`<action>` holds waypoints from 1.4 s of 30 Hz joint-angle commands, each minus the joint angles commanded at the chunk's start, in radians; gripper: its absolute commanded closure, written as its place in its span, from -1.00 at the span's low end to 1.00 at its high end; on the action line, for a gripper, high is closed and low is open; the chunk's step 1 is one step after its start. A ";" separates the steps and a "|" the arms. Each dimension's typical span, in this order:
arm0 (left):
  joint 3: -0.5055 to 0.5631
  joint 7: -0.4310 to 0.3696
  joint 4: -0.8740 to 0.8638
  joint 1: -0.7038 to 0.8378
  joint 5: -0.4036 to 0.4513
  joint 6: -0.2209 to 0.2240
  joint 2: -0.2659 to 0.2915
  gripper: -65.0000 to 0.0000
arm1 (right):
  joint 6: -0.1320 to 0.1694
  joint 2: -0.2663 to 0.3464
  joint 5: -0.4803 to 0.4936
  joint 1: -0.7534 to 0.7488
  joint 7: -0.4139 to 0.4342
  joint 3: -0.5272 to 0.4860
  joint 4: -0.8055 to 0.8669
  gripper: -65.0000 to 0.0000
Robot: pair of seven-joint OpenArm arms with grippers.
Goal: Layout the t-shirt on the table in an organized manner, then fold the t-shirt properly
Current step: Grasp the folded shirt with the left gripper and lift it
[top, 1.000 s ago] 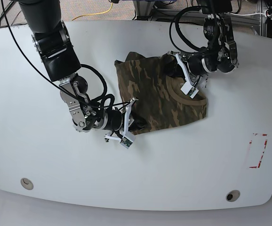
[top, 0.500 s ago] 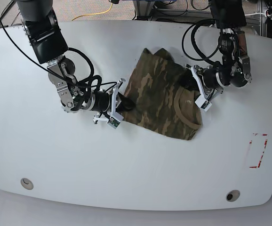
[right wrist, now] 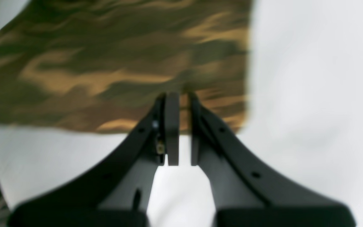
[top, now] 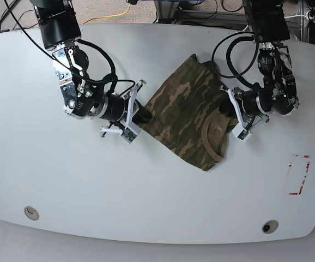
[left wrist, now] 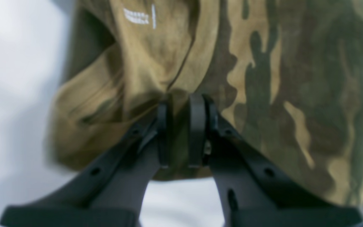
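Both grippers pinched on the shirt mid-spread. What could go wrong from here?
1. The left gripper grips the t-shirt beside the collar band; pulling there may stretch the neckline rather than spread the body.
2. The right gripper bites only a narrow strip at the cloth's edge, so it could slip out under tension.
3. The shirt lies bunched and diagonal on the table, so it may end up creased.

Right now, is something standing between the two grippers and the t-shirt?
No. Both grippers already pinch the t-shirt: the left gripper beside the collar, the right gripper at an edge. Nothing visible lies on the table around it.
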 joint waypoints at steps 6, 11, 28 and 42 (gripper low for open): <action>0.000 0.000 0.104 0.057 0.000 0.000 0.081 0.77 | 0.000 -0.026 -0.006 0.081 -0.031 0.009 -0.006 0.88; 0.008 0.000 0.103 0.098 0.002 0.000 0.141 0.77 | 0.000 -0.075 -0.008 0.150 -0.018 0.009 -0.120 0.88; 0.058 -0.137 -0.155 0.176 0.005 0.000 0.137 0.77 | 0.000 -0.043 -0.009 0.132 0.414 -0.199 -0.554 0.88; 0.057 -0.259 -0.242 0.206 0.000 0.000 -0.074 0.77 | -0.011 0.021 -0.005 -0.071 0.315 -0.169 -0.273 0.89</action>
